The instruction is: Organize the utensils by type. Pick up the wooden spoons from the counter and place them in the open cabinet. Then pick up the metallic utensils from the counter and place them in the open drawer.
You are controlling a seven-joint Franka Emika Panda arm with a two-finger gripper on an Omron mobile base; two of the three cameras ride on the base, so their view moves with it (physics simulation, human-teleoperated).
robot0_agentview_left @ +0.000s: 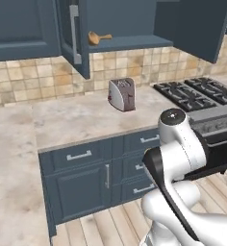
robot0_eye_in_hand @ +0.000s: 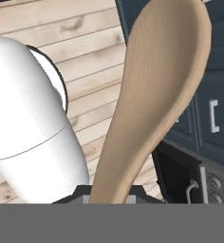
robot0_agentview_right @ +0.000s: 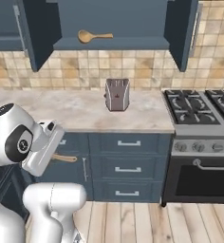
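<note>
My gripper (robot0_eye_in_hand: 112, 197) is shut on the handle of a light-brown wooden spoon (robot0_eye_in_hand: 152, 95), whose oval bowl rises large in the hand view. The same spoon's tan end (robot0_agentview_right: 65, 158) pokes out from behind my forearm, low in front of the slate-blue drawer fronts. A second wooden spoon (robot0_agentview_left: 97, 37) (robot0_agentview_right: 92, 35) lies on the shelf of the open cabinet (robot0_agentview_left: 130, 43) (robot0_agentview_right: 133, 43) above the counter (robot0_agentview_left: 77, 120) (robot0_agentview_right: 76, 111). The metallic utensils and the open drawer are out of view.
A grey toaster (robot0_agentview_left: 122, 94) (robot0_agentview_right: 117, 95) stands on the counter under the cabinet. The cabinet doors (robot0_agentview_left: 74, 33) (robot0_agentview_right: 180, 33) swing out over the counter. A black stove (robot0_agentview_left: 202, 93) (robot0_agentview_right: 199, 107) with an oven is to the right. Wooden floor lies below.
</note>
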